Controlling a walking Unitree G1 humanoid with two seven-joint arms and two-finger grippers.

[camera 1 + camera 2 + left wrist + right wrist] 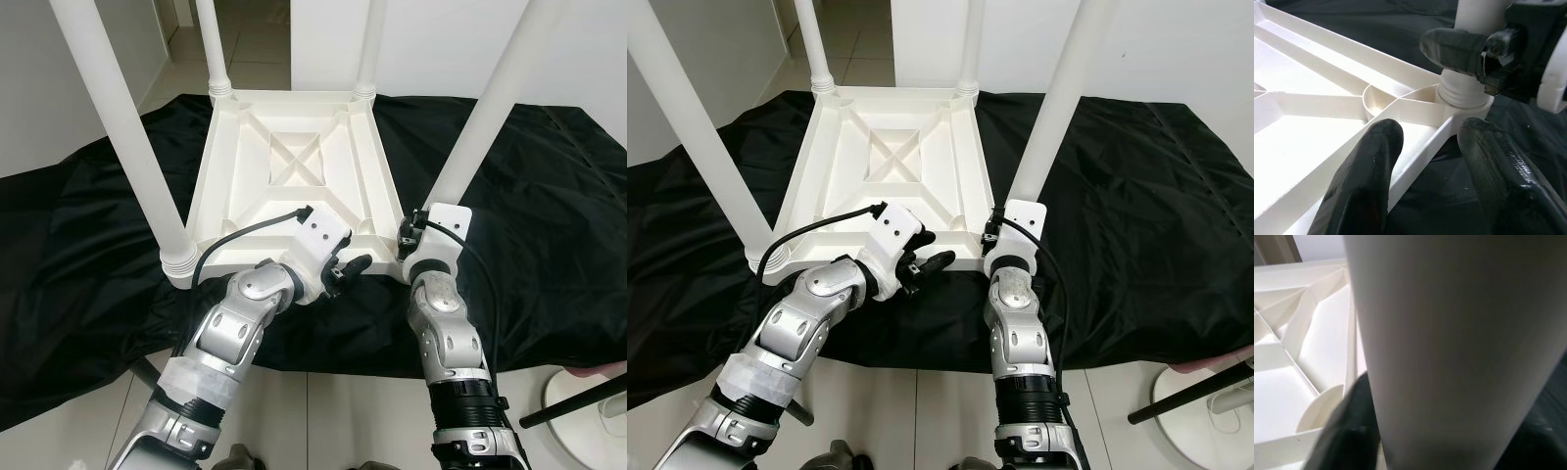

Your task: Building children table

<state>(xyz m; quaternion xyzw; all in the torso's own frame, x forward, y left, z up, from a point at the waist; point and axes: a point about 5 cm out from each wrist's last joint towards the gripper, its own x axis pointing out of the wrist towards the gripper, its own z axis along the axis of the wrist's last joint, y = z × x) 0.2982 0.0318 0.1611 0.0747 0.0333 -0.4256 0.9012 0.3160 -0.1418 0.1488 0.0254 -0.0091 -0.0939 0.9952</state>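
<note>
Both grippers at the near right corner of an upturned white children's table.

The right gripper [1415, 431] has its fingers [1347, 426] closed around the base of the near right leg [480, 127], just above its socket. The left gripper [1427, 166] holds its fingers [1364, 181] open, one on each side of the table's near edge rib, just beside that socket. The table top [294, 166] lies underside up on a black cloth [549, 215] spread over a work table, with all four white legs standing upward.
</note>
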